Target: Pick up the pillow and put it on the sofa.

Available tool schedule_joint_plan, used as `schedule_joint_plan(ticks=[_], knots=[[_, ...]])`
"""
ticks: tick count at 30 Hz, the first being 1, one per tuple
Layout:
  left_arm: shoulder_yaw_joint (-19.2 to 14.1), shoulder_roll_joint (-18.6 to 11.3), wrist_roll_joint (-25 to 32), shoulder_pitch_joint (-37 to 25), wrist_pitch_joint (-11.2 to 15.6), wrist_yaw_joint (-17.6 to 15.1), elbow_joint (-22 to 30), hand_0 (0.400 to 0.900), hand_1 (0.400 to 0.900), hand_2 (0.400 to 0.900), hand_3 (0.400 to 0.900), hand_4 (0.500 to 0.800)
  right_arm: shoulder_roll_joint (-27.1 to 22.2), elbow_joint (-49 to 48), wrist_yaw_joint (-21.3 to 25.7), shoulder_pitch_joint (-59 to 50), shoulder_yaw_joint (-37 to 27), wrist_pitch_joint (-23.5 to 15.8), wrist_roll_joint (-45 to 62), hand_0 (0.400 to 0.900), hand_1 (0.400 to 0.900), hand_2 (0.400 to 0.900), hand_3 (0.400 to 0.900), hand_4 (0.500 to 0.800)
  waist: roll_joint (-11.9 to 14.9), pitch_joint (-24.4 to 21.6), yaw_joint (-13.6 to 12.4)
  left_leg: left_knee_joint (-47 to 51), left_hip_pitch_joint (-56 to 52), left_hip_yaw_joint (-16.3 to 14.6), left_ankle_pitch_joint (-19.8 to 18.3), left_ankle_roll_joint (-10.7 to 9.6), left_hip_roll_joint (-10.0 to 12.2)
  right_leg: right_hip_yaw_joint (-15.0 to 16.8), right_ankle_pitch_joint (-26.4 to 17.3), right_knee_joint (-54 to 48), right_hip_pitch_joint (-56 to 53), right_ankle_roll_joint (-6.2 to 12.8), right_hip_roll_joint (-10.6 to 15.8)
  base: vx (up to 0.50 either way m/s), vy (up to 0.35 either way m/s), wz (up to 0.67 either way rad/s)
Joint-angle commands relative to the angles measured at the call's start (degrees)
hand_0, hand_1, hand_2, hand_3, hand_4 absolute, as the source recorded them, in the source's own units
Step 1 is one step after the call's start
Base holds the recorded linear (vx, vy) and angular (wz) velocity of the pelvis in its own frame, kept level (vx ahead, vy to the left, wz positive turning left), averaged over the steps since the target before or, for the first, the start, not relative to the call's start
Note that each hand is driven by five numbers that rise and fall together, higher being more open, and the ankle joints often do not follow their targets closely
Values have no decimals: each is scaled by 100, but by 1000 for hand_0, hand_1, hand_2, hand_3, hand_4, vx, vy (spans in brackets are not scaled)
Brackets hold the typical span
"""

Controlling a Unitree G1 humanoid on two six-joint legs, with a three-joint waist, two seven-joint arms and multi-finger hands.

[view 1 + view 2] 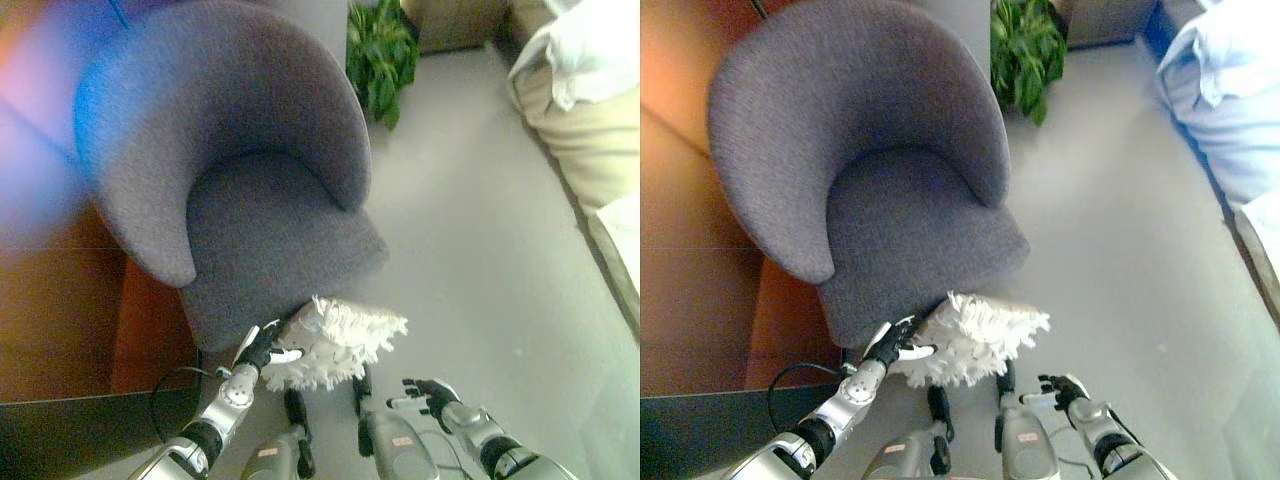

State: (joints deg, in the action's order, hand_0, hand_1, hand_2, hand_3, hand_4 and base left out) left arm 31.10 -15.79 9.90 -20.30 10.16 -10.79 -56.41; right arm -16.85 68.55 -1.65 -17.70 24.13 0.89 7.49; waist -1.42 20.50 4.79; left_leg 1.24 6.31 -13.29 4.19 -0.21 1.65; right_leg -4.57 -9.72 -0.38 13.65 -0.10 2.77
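We find the right hand [428, 395] low and empty, fingers loosely spread, apart from the fringed white pillow [335, 342]. The left hand [266, 349] pinches the pillow's near left edge, holding it just before the grey tub armchair [240, 170]. We judge a one-edged grip liable to slip, or the pillow to snag the seat front. The potted plant [382, 50] stands beyond.

The grey floor [1120, 260] carried a grey tub armchair [880, 170]. Behind the armchair's right side a green potted plant [1025, 50] stood on the floor. Well to the armchair's right lay what seemed to be a bed or couch with pale bedding [1225, 100], its edge running along the floor.
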Motion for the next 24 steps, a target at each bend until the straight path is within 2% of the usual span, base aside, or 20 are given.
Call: schedule_joint_plan(ticks=[1,15,24], knots=[[-46,-42,118,-739,319,-399,-94,900,900,900,900,800,-139,-206,179,-379,325,-81,248,900,900,900,900,800,33,228,105,-623,433,321,-395,-157,163,243,756,589,47,541,264,-53,-3,-6],[65,-208,66,-1710,162,-945,-215,900,900,900,900,800,-173,-533,420,-825,571,-20,614,900,900,900,900,800,139,856,262,-1056,1112,205,-342,-285,271,296,611,830,735,505,324,-33,-11,-2],[146,-238,76,-2025,53,-860,-236,900,900,900,900,800,-130,-754,608,-989,639,-21,796,900,900,900,900,800,154,929,322,-1099,1400,149,-280,-347,299,274,548,881,1070,506,341,0,0,0]])
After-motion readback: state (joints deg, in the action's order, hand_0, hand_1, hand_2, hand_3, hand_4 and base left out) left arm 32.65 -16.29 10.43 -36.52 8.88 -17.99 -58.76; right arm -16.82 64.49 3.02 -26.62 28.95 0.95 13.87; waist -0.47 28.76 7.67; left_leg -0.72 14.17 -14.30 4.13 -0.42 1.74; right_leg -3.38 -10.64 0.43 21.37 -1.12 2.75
